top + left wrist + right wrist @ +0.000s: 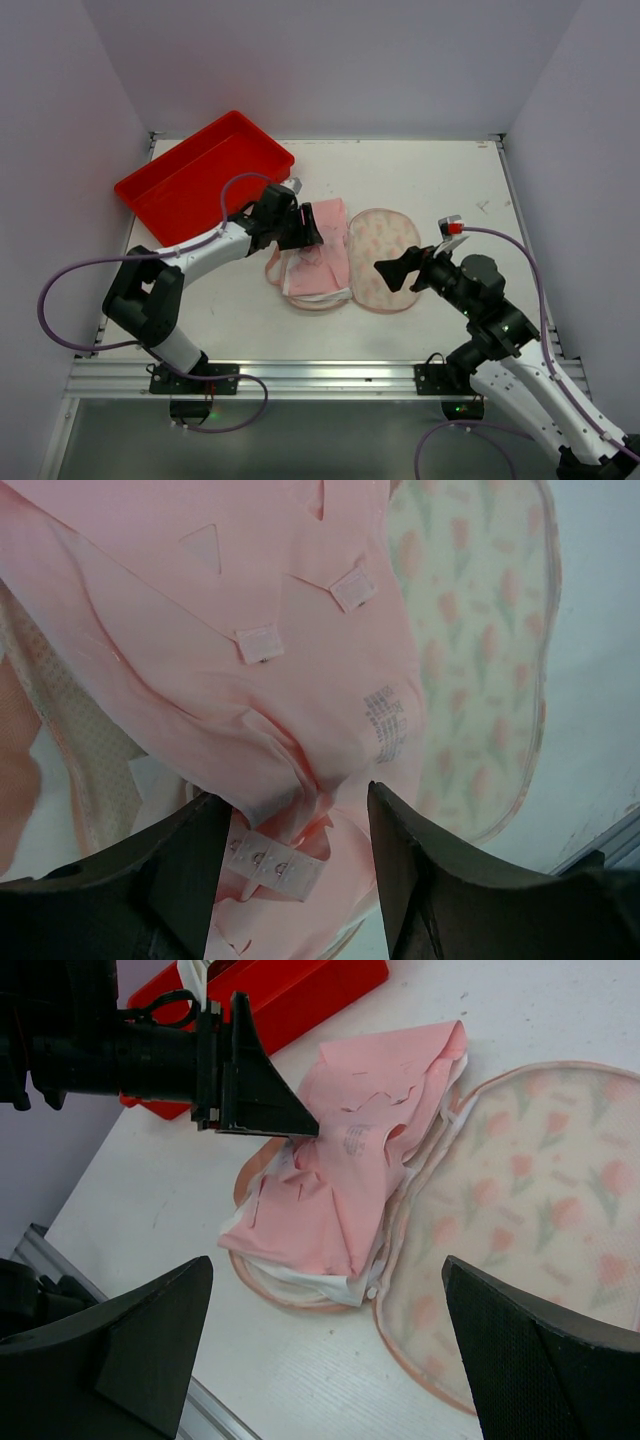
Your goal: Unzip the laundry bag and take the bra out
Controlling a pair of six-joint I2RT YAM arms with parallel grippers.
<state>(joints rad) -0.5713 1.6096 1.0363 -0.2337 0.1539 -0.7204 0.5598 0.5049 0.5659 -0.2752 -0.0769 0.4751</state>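
Left wrist: bra (250, 600) pink, crumpled, atop opened laundry bag (480, 630).

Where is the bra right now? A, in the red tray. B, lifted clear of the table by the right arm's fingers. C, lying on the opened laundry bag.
C: the bra lies on the opened laundry bag, whose patterned lining shows beside it.

I've open table (430, 175) right of and behind the laundry bag (385, 260); the red tray (200, 175) blocks beyond-left of it, and my left gripper (305, 228) crowds its left half.
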